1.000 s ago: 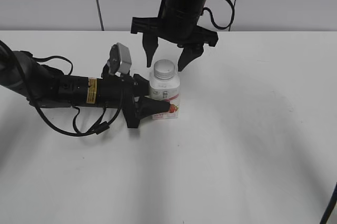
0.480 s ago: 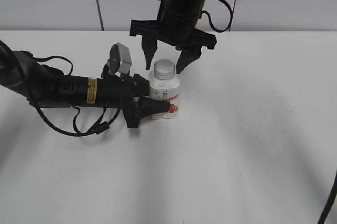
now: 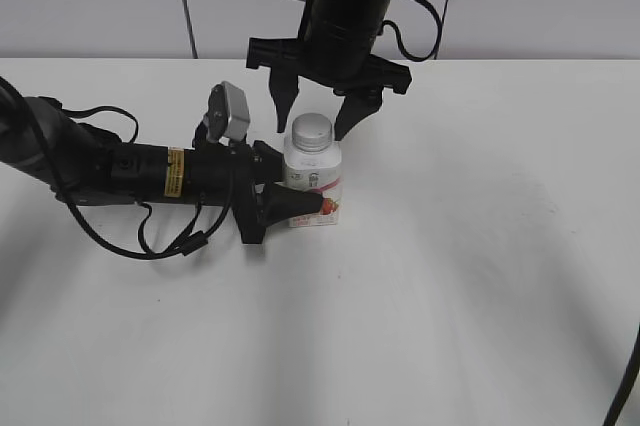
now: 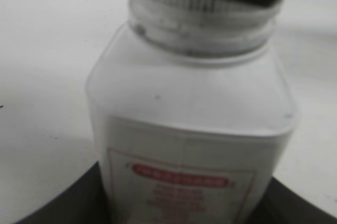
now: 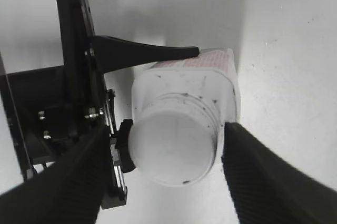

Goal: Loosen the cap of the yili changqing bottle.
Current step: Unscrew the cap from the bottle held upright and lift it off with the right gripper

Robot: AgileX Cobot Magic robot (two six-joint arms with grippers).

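Since a second ago, I see the right gripper (image 3: 317, 116) has stayed at the same height; its spread fingers now flank the cap (image 3: 311, 130) without touching it. The yili changqing bottle (image 3: 314, 184) stands upright near the middle of the white bench (image 3: 480, 276), toward its far edge. The left gripper (image 3: 296, 201) lies low along the bench and clamps the bottle's lower body. I note its black cable (image 3: 150, 242) looped on the bench beside the arm. The left wrist view is blurred; label text is unreadable and the bottle's base is cut off. The left fingertip hides part of the label.
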